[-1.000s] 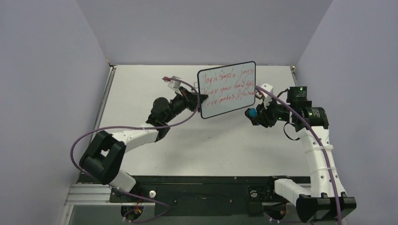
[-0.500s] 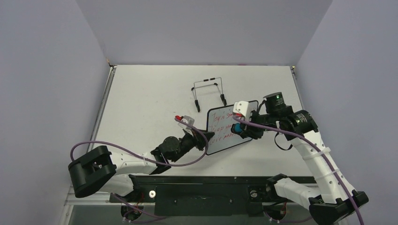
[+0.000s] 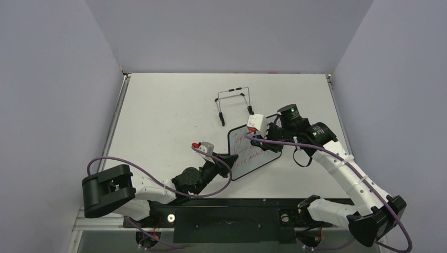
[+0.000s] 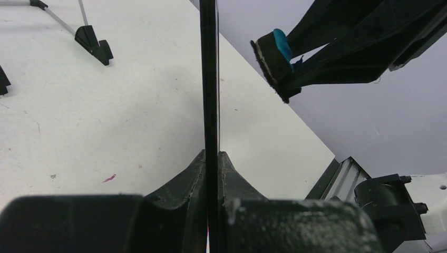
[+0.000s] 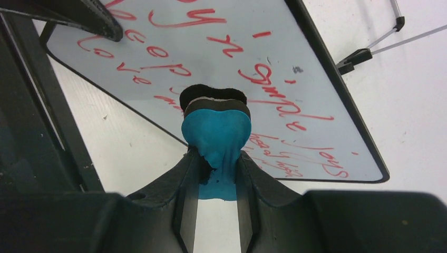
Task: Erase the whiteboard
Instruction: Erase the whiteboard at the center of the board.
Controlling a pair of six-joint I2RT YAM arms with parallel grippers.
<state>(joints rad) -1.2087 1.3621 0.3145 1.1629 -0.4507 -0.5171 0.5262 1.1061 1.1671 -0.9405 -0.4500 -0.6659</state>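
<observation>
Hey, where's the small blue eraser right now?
Right wrist view, centre: the small blue eraser is pinched in the right hand, just in front of the red-lettered whiteboard with its black frame.

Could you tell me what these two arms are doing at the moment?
The left gripper is clamped on one edge of the whiteboard, holding it up off the table, apart from the empty wire stand. The right gripper grips a blue eraser with its felt pad facing the written side, a small gap away. No wiping shows yet: the red handwriting is intact.
</observation>
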